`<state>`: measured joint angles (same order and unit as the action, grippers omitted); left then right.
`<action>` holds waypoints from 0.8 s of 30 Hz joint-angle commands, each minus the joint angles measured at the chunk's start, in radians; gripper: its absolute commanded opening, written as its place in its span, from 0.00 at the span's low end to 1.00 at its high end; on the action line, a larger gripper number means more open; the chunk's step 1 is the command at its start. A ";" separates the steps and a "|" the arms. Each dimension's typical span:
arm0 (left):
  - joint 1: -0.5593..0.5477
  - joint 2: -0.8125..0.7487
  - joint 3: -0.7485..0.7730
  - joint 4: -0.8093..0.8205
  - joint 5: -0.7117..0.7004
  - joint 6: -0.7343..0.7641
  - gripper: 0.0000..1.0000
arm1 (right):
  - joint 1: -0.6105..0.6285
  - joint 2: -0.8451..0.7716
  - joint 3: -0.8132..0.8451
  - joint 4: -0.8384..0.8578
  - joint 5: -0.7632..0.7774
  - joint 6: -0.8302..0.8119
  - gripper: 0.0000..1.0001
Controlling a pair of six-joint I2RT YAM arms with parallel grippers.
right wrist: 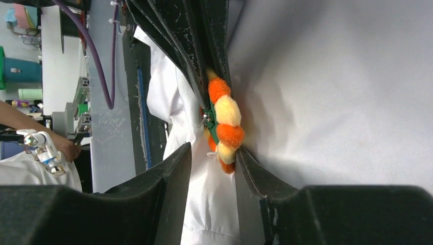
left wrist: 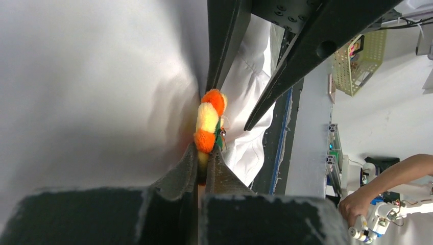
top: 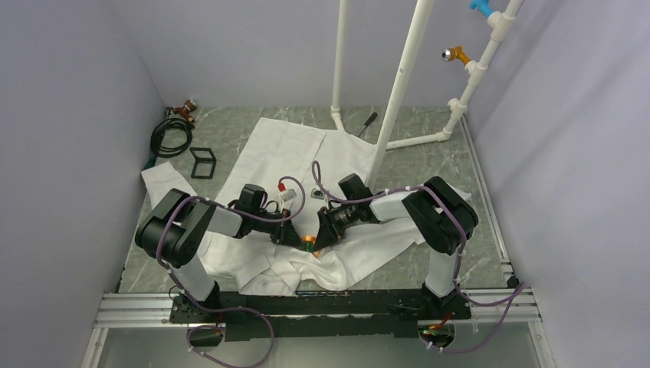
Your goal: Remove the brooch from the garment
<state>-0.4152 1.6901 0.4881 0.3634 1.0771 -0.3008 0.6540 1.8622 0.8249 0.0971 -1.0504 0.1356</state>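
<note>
The white garment (top: 291,153) lies spread on the table. The orange and yellow brooch (top: 308,242) sits on its near hem, between the two grippers. In the left wrist view my left gripper (left wrist: 203,153) is shut on the lower edge of the brooch (left wrist: 208,120), with the garment (left wrist: 102,92) to the left. In the right wrist view my right gripper (right wrist: 212,150) is open, its jaws either side of the brooch (right wrist: 227,122) and a fold of garment (right wrist: 332,92). One right finger (right wrist: 245,163) touches the petals. In the top view the left gripper (top: 297,238) and the right gripper (top: 320,236) meet at the brooch.
A white pipe rack (top: 398,84) stands at the back right, with an orange hook (top: 457,54) on it. A black cable coil (top: 172,138) and a black square frame (top: 203,162) lie at the back left.
</note>
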 commanded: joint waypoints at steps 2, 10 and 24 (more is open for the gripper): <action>0.010 -0.016 -0.002 0.058 0.037 -0.014 0.00 | 0.001 0.000 -0.001 0.105 -0.045 0.043 0.36; 0.012 -0.017 -0.010 0.084 0.049 -0.025 0.00 | 0.002 0.047 0.011 0.166 -0.058 0.091 0.34; 0.016 -0.007 -0.013 0.114 0.060 -0.044 0.00 | 0.009 0.115 0.039 0.231 -0.065 0.143 0.39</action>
<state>-0.3996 1.6905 0.4751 0.4129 1.0878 -0.3351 0.6525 1.9644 0.8349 0.2615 -1.1141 0.2775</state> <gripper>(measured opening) 0.035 0.367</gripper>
